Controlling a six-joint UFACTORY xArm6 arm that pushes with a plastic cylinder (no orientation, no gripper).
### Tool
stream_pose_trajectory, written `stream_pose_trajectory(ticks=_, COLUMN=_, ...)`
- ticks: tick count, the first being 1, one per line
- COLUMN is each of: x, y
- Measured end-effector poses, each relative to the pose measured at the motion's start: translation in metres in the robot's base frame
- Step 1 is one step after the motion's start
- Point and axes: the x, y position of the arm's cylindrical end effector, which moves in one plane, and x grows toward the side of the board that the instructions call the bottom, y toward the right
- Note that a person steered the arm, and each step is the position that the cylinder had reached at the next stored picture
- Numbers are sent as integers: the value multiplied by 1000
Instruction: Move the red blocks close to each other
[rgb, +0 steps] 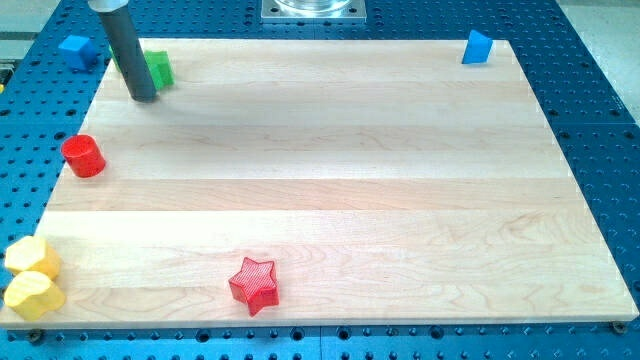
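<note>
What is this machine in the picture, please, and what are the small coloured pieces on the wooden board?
It is a robot arm that ends in a plain dark rod, not a hand. It holds nothing; its lower end, my tip, slides over the wooden board and pushes blocks. There is one camera, looking down at the board from a spot not on record. My tip stands near the view's top left, beside the green block. The red cylinder is at the left edge, the red star near the bottom. Two yellow blocks lie bottom left. One blue block sits top right, another blue block lies off the board, top left.
</note>
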Motion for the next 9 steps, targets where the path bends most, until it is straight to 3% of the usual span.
stream_pose_trajectory(ticks=7, x=37, y=51)
stream_pose_trajectory(ticks=9, x=98, y=98)
